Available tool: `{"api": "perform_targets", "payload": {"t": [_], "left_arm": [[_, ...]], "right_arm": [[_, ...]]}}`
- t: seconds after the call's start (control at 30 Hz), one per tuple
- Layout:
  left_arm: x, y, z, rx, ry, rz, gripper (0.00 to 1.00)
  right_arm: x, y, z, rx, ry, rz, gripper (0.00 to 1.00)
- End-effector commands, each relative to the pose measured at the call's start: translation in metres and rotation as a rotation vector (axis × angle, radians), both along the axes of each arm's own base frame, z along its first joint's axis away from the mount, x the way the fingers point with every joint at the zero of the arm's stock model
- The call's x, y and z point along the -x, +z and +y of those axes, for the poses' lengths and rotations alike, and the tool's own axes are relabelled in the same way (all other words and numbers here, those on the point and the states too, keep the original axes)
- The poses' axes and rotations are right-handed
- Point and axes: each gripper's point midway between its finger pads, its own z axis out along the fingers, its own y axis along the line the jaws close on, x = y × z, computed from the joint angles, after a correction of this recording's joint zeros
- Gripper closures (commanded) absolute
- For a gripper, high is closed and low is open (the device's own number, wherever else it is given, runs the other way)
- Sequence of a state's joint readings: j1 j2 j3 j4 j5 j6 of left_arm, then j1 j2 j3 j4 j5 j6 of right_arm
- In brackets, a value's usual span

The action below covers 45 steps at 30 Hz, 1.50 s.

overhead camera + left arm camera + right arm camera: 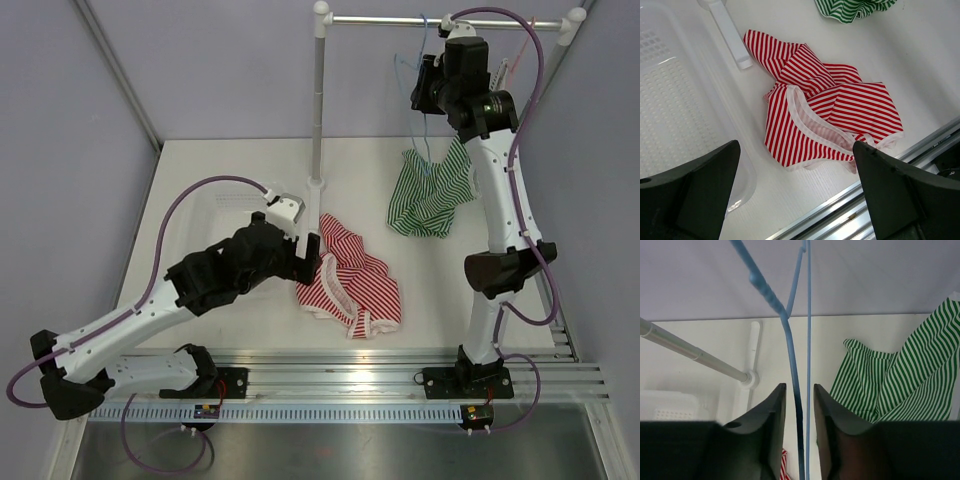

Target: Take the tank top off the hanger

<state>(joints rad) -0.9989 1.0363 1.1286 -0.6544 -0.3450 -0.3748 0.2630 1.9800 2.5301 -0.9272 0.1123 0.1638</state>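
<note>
Fingers of my right gripper sit narrow around the blue hanger without clamping it; my left gripper gapes wide above the red-striped tank top.

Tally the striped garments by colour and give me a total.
Red-and-white striped tank top: 1
Green-and-white striped tank tops: 2
Total: 3
</note>
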Motion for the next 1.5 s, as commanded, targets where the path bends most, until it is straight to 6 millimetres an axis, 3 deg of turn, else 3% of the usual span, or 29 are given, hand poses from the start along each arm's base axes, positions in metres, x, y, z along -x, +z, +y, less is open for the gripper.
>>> {"api": "perform_targets", "payload": {"t": [0.0, 0.17, 0.2, 0.27, 0.33, 0.5, 0.53, 0.57, 0.6, 0.63, 0.67, 0.7, 0.8, 0.93, 1.0, 1.1, 1.13, 1.2, 1.23, 1.33, 1.47], "left_arm": [[-0.005, 0.003, -0.008, 0.035, 0.013, -0.03, 0.01], [-0.009, -0.01, -0.036, 0.046, -0.052, -0.031, 0.01], [-0.01, -0.021, -0.042, 0.023, -0.07, -0.018, 0.01], [-0.012, -0.025, -0.054, 0.036, -0.096, -0.023, 0.01], [-0.014, -0.044, -0.065, 0.004, -0.118, -0.003, 0.01], [-0.019, -0.082, -0.096, -0.027, -0.179, 0.037, 0.01], [-0.019, -0.101, -0.102, -0.061, -0.189, 0.069, 0.01], [-0.02, -0.107, -0.109, -0.064, -0.197, 0.078, 0.01], [-0.019, -0.117, -0.114, -0.073, -0.208, 0.1, 0.01], [-0.018, -0.125, -0.117, -0.087, -0.216, 0.113, 0.01], [-0.019, -0.14, -0.123, -0.111, -0.219, 0.132, 0.01], [-0.019, -0.147, -0.126, -0.122, -0.216, 0.142, 0.01], [-0.023, -0.175, -0.131, -0.171, -0.191, 0.173, 0.01], [-0.024, -0.212, -0.134, -0.221, -0.165, 0.217, 0.02], [-0.015, -0.232, -0.137, -0.228, -0.188, 0.263, 0.09], [-0.005, -0.245, -0.145, -0.202, -0.222, 0.304, 0.42], [-0.001, -0.247, -0.148, -0.196, -0.231, 0.309, 0.64], [0.002, -0.245, -0.149, -0.193, -0.237, 0.311, 0.82], [0.003, -0.238, -0.15, -0.186, -0.239, 0.302, 0.98], [0.002, -0.218, -0.151, -0.174, -0.232, 0.28, 1.0], [-0.01, -0.15, -0.137, -0.126, -0.17, 0.176, 1.0]], "right_arm": [[0.017, 0.046, -0.004, -0.031, -0.002, -0.117, 0.61], [0.042, 0.066, -0.009, -0.038, 0.009, -0.143, 0.26], [0.055, 0.077, -0.011, -0.043, 0.018, -0.164, 0.12], [0.077, 0.089, -0.014, -0.047, 0.035, -0.181, 0.01], [0.095, 0.092, -0.015, -0.048, 0.06, -0.179, 0.0], [0.167, 0.093, -0.016, -0.078, 0.158, -0.184, 0.01], [0.177, 0.095, -0.014, -0.093, 0.185, -0.201, 0.01], [0.183, 0.076, -0.009, -0.099, 0.216, -0.162, 0.0], [0.211, 0.088, -0.005, -0.128, 0.28, -0.208, 0.0], [0.221, 0.089, -0.002, -0.143, 0.308, -0.225, 0.01], [0.226, 0.072, 0.001, -0.15, 0.33, -0.192, 0.01], [0.249, 0.078, 0.006, -0.172, 0.389, -0.223, 0.01], [0.284, 0.068, 0.02, -0.209, 0.53, -0.235, 0.01], [0.312, 0.055, 0.028, -0.243, 0.621, -0.242, 0.0], [0.318, 0.046, 0.027, -0.249, 0.621, -0.229, 0.01], [0.321, 0.038, 0.025, -0.252, 0.613, -0.213, 0.0], [0.322, 0.036, 0.025, -0.25, 0.613, -0.209, 0.01], [0.324, 0.035, 0.024, -0.248, 0.606, -0.216, 0.01], [0.325, 0.035, 0.022, -0.247, 0.601, -0.223, 0.01], [0.325, 0.034, 0.02, -0.246, 0.584, -0.229, 0.01], [0.324, 0.029, 0.015, -0.241, 0.548, -0.223, 0.01]]}}
